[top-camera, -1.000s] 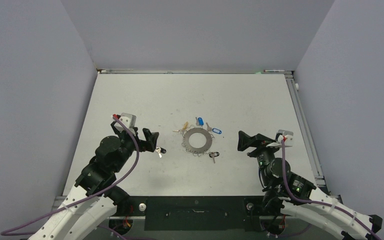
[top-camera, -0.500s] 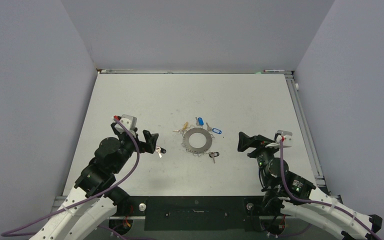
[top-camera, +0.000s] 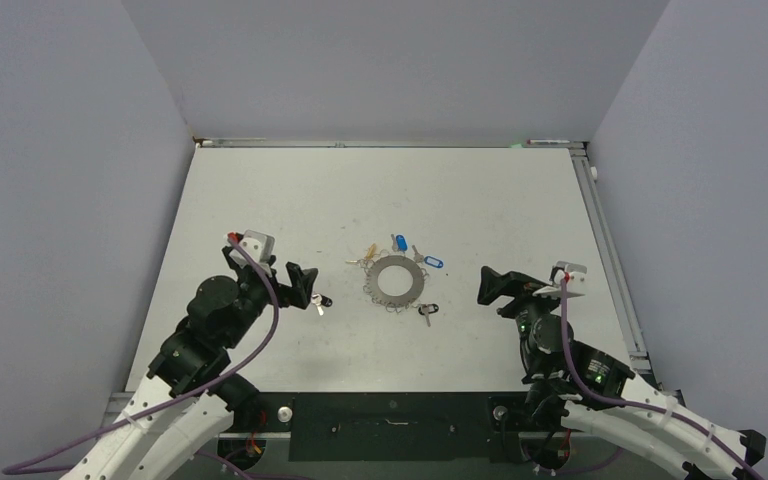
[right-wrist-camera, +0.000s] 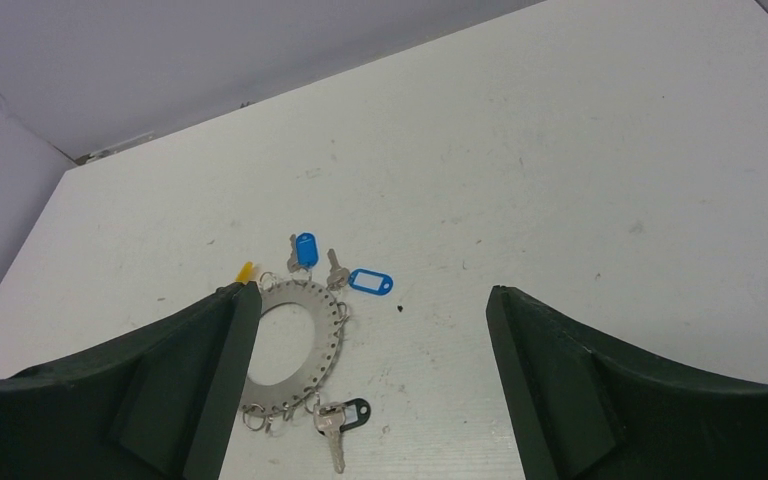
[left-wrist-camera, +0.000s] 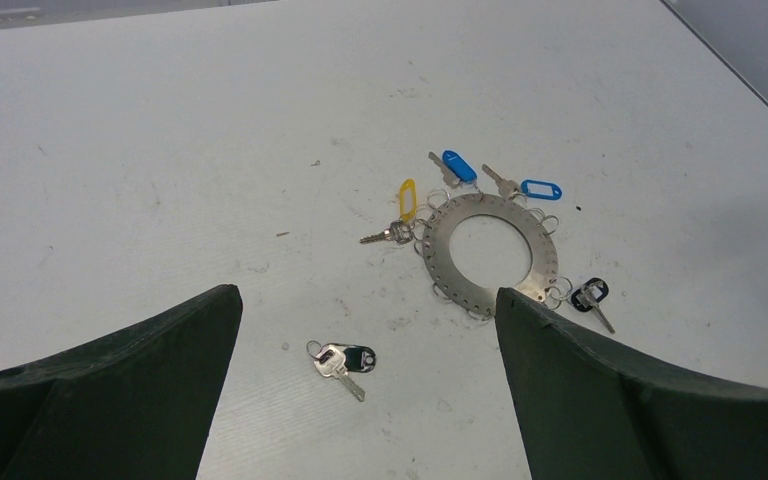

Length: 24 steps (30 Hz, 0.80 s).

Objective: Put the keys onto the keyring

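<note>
Fingers of the left gripper stand wide apart and empty, and the loose key with a black tag lies just ahead of them. The right gripper is also spread and empty, to the right of the keyring, which lies mid-table. The key looks light, thin and slippery; I would pinch its metal head. Both arms are held high and angle inward.

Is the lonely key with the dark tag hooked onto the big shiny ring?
No, the lone key lies by itself on the table, apart from the keyring.
</note>
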Each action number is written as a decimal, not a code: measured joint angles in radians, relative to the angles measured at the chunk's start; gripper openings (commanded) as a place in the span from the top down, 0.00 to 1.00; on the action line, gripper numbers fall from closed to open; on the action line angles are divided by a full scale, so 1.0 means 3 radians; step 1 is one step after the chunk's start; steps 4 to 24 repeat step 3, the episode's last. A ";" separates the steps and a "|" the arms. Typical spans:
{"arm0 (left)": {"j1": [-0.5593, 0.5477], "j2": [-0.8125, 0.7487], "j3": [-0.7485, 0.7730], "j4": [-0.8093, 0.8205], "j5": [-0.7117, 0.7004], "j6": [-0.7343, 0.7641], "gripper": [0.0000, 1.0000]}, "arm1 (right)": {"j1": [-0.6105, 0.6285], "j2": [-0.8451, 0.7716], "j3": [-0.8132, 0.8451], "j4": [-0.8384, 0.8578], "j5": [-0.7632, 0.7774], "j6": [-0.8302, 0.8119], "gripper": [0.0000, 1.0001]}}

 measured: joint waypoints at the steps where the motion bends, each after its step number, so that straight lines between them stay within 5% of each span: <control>1: 0.0000 -0.0005 0.0000 0.0000 0.0001 0.0003 0.04 | 0.0000 -0.0043 0.0000 -0.0006 -0.0004 -0.0001 0.13; 24: 0.0000 -0.0010 0.0000 0.0000 0.0006 0.0005 0.04 | 0.0000 -0.0148 0.0000 -0.0017 0.0001 0.0000 0.13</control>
